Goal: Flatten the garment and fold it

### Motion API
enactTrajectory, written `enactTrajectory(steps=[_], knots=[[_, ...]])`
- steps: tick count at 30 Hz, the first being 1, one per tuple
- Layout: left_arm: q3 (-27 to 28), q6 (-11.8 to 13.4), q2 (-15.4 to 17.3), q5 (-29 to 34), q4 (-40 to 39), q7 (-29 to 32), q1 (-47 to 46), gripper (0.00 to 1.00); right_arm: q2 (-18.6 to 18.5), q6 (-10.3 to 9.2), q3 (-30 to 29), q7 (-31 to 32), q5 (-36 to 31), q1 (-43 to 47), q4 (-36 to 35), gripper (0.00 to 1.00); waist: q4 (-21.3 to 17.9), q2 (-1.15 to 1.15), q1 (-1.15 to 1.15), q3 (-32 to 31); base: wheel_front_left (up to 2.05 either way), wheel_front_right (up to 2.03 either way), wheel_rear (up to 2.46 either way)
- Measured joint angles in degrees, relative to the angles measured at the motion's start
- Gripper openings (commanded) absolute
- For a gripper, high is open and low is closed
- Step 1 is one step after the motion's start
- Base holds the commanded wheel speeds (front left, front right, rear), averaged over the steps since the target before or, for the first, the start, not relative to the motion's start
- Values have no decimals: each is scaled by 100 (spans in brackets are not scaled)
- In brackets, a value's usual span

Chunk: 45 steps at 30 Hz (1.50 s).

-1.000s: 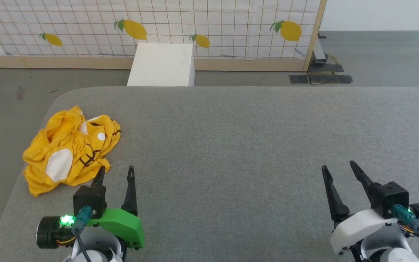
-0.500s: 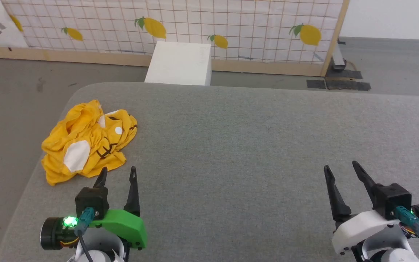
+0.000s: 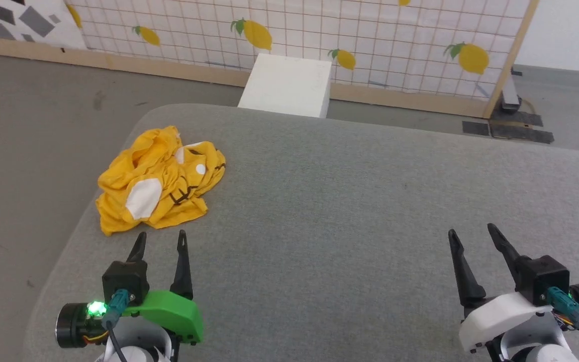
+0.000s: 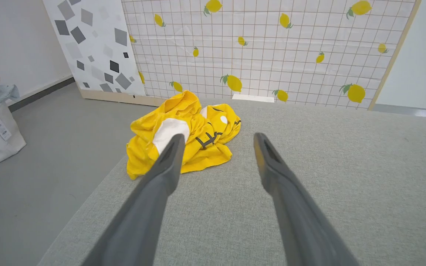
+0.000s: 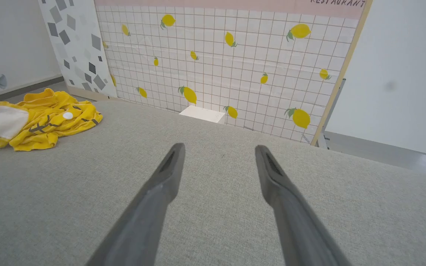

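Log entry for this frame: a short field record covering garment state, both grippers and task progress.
garment: yellow, crumpled in a heap at the left far part of the grey surface
left gripper: open, empty, just short of the heap
right gripper: open, empty, far from the garment
progress: not flattened, no fold begun
behind: white box, lemon-print screen

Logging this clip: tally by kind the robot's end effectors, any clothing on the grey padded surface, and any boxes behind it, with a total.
Bright yellow crumpled T-shirt with white patches and black stripes: 1
Dark two-fingered end effectors, both open: 2 (left end effector, right end effector)
White rectangular box: 1
Total: 4
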Motion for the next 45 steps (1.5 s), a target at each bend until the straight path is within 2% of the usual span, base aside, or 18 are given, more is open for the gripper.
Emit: enactTrajectory(steps=[19, 45], knots=[[-105, 224, 76, -224, 124, -246, -18, 100, 1, 0, 3, -179, 45, -1, 115, 100, 697, 0, 0, -28, 0, 0, 0], [-298, 442, 162, -495, 422, -550, -105, 100, 2, 0, -26, -398, 135, -5, 257, 100, 1397, 0, 0, -52, 0, 0, 0]])
